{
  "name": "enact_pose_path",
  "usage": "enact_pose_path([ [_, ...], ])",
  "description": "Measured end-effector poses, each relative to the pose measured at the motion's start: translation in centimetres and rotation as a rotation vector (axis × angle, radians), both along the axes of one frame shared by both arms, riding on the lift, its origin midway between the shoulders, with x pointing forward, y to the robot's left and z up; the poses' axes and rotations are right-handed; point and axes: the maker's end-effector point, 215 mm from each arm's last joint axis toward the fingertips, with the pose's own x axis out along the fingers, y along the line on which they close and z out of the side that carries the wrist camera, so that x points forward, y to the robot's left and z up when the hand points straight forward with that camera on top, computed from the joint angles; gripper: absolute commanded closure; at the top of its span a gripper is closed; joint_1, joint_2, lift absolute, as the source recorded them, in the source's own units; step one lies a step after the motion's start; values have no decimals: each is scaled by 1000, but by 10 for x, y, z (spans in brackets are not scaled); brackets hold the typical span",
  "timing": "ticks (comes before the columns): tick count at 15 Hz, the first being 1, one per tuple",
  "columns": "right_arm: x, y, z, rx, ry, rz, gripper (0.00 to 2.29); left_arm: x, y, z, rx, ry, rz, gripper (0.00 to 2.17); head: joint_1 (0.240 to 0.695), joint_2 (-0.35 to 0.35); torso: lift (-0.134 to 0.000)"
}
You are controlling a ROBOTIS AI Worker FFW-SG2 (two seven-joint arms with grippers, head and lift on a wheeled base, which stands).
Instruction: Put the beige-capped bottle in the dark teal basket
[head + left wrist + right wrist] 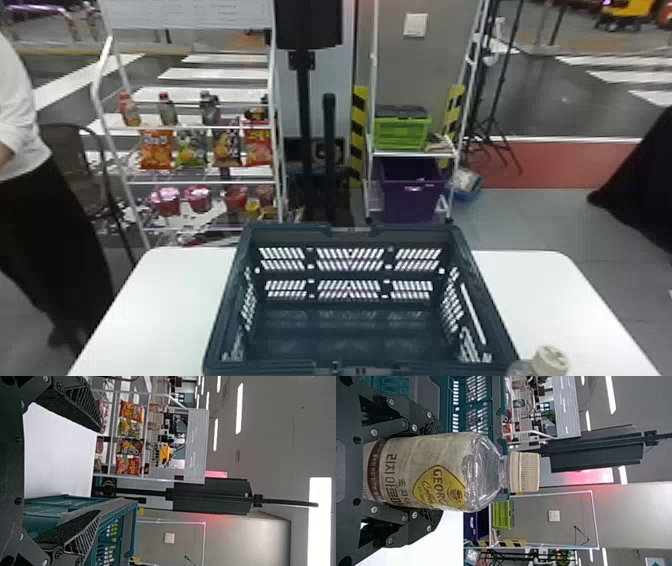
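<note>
1. Head view: A clear plastic, beige-capped bottle (551, 361) is seen just outside the near right corner of the dark teal, slatted plastic basket (295, 230), which is set on a white table (540, 295). The basket's interior lies to the bottle's left and slightly forward.

2. Left wrist view: The left tool (100, 470) is pictured with its black fingers spread and nothing pinched, the basket lying toward its right side.

3. Right wrist view: The bottle, its long axis upright and cap uppermost, is pinched at its labelled body by the black-fingered right tool (441, 471). The basket is placed to the left of that grip. By this arm, the nearer one for the job, the bottle will likely need to be carried leftward, its base kept above the side rim.
</note>
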Motion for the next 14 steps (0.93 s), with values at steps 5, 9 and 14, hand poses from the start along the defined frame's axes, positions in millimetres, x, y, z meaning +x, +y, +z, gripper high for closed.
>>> enact_pose_path([
  [5,0,0,1,1,-2,-1,2192,0,1,-1,-2,1,1,157,499,0,0],
  [9,-2,0,1,1,0,-1,2192,1,1,-1,-1,1,0,157,499,0,0],
  [14,1,5,29,6,-39,5,2192,0,0,0,-1,0,-2,157,499,0,0],
])
